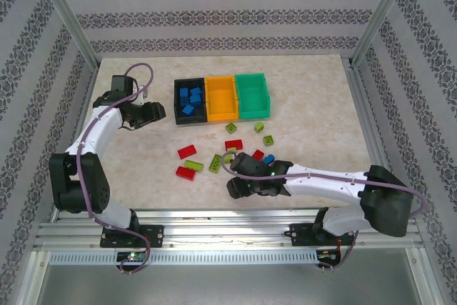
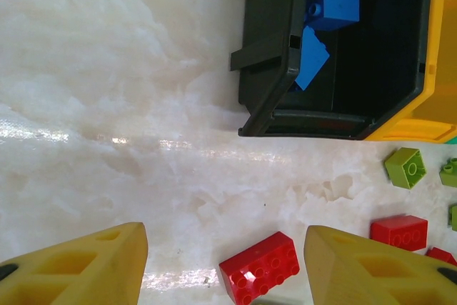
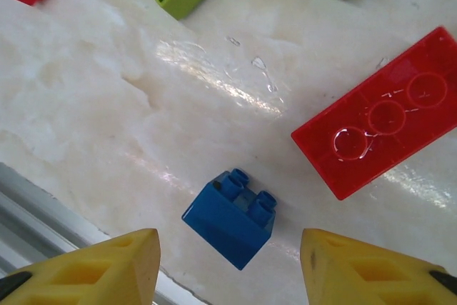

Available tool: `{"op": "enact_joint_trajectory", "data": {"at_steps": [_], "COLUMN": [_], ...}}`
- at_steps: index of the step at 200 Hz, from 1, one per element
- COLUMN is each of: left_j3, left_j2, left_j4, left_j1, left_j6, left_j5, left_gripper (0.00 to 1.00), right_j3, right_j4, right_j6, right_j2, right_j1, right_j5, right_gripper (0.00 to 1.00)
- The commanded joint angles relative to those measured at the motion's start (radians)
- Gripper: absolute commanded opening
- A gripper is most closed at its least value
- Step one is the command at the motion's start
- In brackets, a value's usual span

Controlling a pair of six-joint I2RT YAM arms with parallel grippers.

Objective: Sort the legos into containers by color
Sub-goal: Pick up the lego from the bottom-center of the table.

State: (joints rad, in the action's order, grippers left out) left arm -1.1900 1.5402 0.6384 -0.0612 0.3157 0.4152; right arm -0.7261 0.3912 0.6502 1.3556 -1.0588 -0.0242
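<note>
Left gripper (image 2: 225,248) has its fingers apart and empty over the pale marble-look table (image 2: 107,105). The black rectangular plastic bin (image 2: 271,69) holding blue studded bricks (image 2: 332,1) is at its 1 o'clock. Right gripper (image 3: 228,242) has its fingers apart, gripping nothing. A small blue studded plastic brick (image 3: 232,216) sits on the table at its 12 o'clock, and a long red plastic brick (image 3: 378,112) at 2 o'clock.

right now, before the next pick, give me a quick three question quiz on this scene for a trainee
1. True or false: the orange-yellow bin holds red bricks.
2. Which colour of bricks lies in the black bin? A red, B blue, C green.
3. The right gripper hangs open over one brick. What colour is it?
Key: 1 false; 2 B; 3 blue.
</note>
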Motion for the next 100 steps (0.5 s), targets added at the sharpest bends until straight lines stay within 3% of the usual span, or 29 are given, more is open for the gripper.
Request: {"op": "enact_joint_trajectory", "data": {"at_steps": [1,100], "left_j3": [-0.018,-0.02], "left_j2": [-0.006,0.003], "left_j4": [-0.019,-0.014], "left_j1": [-0.009,-0.009], "left_j6": [-0.005,-0.005], "left_j5": [0.013,0.021], "left_gripper": [0.6,0.6], "right_j3": [-0.012,-0.134], "right_j4": [-0.009,-0.039], "right_j6": [0.043,0.01], "right_j2": [0.052,0.282], "right_j1": [-0.019,-0.065], "right_j5": [-0.049,-0.054], "right_gripper": [0.56,0.57]}}
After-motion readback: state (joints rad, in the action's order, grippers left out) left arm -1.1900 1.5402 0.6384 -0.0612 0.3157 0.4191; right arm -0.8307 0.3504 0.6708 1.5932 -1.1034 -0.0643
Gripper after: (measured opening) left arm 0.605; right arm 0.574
